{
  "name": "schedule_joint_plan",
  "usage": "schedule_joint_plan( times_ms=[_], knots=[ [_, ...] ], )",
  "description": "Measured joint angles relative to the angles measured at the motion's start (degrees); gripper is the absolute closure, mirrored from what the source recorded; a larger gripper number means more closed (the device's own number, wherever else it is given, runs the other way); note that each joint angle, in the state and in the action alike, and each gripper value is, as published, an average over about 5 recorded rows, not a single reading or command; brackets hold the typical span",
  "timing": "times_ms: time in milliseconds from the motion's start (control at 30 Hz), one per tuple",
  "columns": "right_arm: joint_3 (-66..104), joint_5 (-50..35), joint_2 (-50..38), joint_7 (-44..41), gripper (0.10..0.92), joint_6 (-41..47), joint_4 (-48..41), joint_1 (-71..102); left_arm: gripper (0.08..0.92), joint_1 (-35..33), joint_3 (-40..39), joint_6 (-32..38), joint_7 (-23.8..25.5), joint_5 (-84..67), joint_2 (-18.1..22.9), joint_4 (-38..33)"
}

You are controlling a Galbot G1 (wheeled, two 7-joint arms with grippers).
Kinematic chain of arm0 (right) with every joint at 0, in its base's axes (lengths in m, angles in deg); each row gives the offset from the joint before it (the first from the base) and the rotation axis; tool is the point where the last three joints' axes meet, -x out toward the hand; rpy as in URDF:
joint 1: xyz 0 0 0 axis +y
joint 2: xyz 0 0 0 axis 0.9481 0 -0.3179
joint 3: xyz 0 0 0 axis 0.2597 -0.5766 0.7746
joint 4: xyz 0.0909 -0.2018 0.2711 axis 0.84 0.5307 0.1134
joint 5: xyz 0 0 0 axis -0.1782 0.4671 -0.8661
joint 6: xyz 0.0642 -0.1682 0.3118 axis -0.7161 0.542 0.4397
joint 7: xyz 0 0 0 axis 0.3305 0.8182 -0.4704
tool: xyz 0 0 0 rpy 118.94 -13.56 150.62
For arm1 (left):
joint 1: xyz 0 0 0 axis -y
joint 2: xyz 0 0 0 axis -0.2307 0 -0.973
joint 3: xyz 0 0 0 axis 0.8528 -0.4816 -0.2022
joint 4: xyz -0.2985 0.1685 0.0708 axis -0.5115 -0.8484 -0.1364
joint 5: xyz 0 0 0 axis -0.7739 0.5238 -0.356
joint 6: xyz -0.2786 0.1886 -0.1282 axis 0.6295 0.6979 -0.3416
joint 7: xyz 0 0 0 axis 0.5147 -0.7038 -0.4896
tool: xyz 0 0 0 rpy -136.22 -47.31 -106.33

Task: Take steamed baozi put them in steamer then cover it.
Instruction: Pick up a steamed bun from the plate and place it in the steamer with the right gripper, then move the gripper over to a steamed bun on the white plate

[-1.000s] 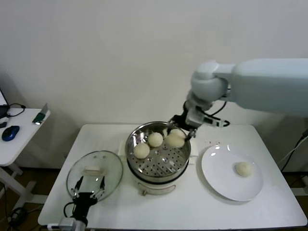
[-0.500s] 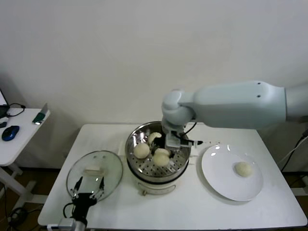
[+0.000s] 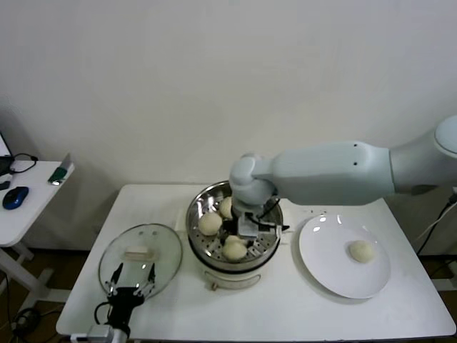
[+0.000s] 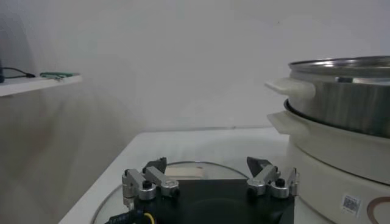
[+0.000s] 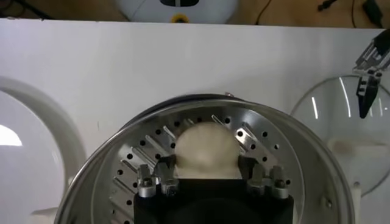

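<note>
Right gripper point(image 3: 235, 239) is down inside the shiny round stainless-steel steamer point(image 3: 202, 202), its jaws set tight against either side of a cream-white domed baozi point(image 5: 205, 149) sitting on the perforated tray. Two more buns sit at the tray's far side, and the big pale right arm point(image 3: 335, 174) hangs over that rim. One bun point(image 3: 362, 251) waits on the flat white plate point(image 3: 321, 264). Left gripper point(image 4: 210, 182) hovers, jaws spread, over the clear glass lid point(image 3: 166, 251) on the white table point(image 3: 285, 314).
</note>
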Motion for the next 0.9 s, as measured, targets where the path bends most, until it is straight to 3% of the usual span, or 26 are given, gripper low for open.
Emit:
schedule_joint_plan(
  times_ms=[267, 600, 900],
  knots=[
    [0.1, -1.1, 0.6, -0.8, 0.216, 0.7, -0.2, 0.1, 0.177, 0.2, -0.1, 0.0, 0.0, 0.0, 0.0, 0.0],
    [0.6, -6.5, -2.7, -3.1, 0.202, 0.7, -1.5, -3.7, 0.177, 0.5, -0.1, -0.2, 0.0, 0.0, 0.0, 0.2],
    [-5.6, -18.1, -12.1, -6.1, 0.203, 2.7, -5.5, -13.7, 0.177, 1.1, -0.2, -0.3, 0.2, -0.3, -0.3, 0.5]
  ],
)
